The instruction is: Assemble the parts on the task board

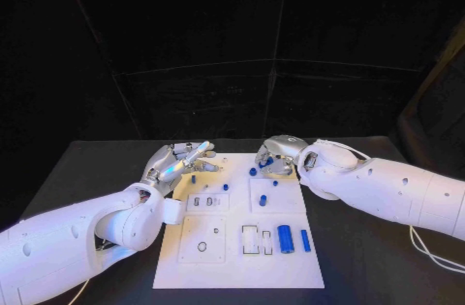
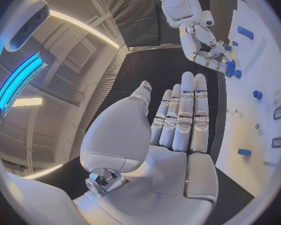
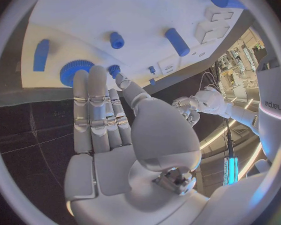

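The white task board lies in the middle of the table. My left hand hovers at its far left corner with fingers straight and palm bare. At the board's far edge, my right hand reaches its straight fingers to a blue gear, with nothing held. A small blue piece sits just beside that hand. On the board stand a blue peg and three smaller pegs. A thick blue cylinder and a thin blue bar lie at the near right.
Raised white plates with slots and a round hole take up the board's left half. Rectangular cut-outs lie beside the cylinder. The black table runs wide on both sides, and black curtains hang behind.
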